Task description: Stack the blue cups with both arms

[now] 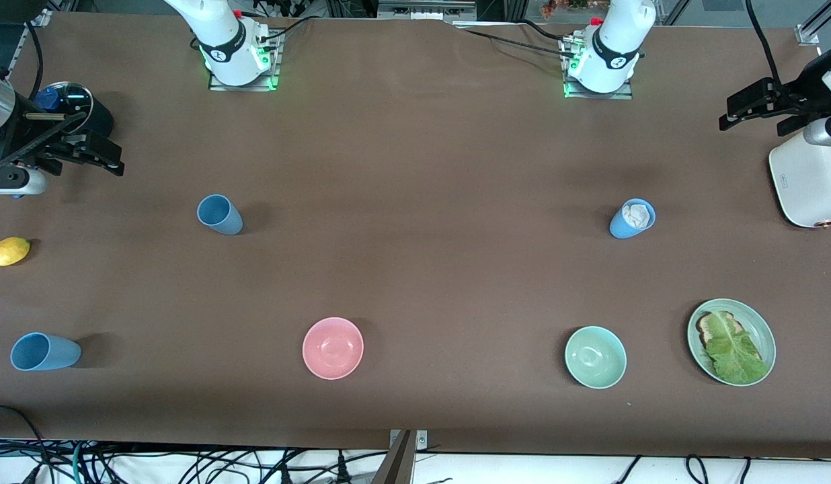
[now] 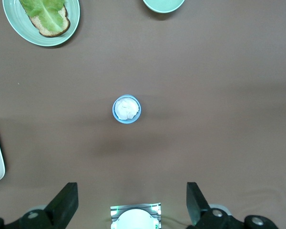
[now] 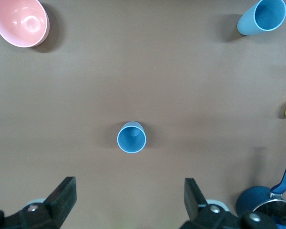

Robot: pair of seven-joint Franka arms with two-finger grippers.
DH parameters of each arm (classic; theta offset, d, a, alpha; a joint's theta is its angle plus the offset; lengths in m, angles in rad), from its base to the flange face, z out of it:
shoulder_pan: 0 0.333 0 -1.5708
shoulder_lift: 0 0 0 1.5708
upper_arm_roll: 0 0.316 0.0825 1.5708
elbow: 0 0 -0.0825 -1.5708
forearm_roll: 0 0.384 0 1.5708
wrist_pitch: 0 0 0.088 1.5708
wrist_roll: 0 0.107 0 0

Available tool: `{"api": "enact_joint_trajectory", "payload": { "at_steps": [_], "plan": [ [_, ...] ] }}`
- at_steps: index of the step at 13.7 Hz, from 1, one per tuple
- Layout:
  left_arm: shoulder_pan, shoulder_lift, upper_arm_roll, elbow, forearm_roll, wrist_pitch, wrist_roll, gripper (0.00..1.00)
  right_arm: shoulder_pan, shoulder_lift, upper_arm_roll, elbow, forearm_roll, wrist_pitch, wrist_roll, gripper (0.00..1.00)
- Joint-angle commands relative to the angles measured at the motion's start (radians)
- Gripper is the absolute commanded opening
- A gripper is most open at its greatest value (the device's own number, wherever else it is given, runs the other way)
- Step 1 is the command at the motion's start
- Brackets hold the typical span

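Your right end effector [image 1: 96, 158] hangs over the right arm's end of the worktop [image 1: 415, 168], fingers spread wide, nothing between them. A dark pot [image 1: 76, 107] with a blue handle sits just beside it. A lemon [image 1: 9, 251] lies nearer the front camera than that end effector. One blue cup [image 1: 44, 351] stands well apart from it, nearer the camera again. The second blue cup [image 1: 220, 214] stands upright and empty, centred under the right wrist camera, between the spread fingers [image 3: 62, 195] in that view.

Pink bowl [image 1: 333, 347] and pale green bowl [image 1: 596, 357] sit along the camera-side edge.

Third blue cup [image 1: 632, 218] holds crumpled white stuff and sits centred under your left wrist camera. A green plate [image 1: 765, 329] carries toast and lettuce. A white appliance [image 1: 805, 181] stands just beside your left end effector [image 1: 752, 111], which hangs over the left arm's end, fingers spread, gripping nothing.
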Motion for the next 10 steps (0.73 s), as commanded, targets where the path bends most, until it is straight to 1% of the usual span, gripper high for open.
{"api": "enact_joint_trajectory", "payload": {
  "at_steps": [1, 10],
  "plan": [
    [-0.001, 0.013, -0.001, 0.034, 0.009, -0.025, 0.025, 1.0, 0.003, -0.016, 0.006, 0.004, -0.007, -0.03, 0.037, 1.0],
    [-0.001, 0.013, -0.001, 0.035, 0.008, -0.025, 0.025, 1.0, 0.002, -0.02, 0.006, 0.008, -0.01, -0.025, 0.017, 1.0]
  ]
}}
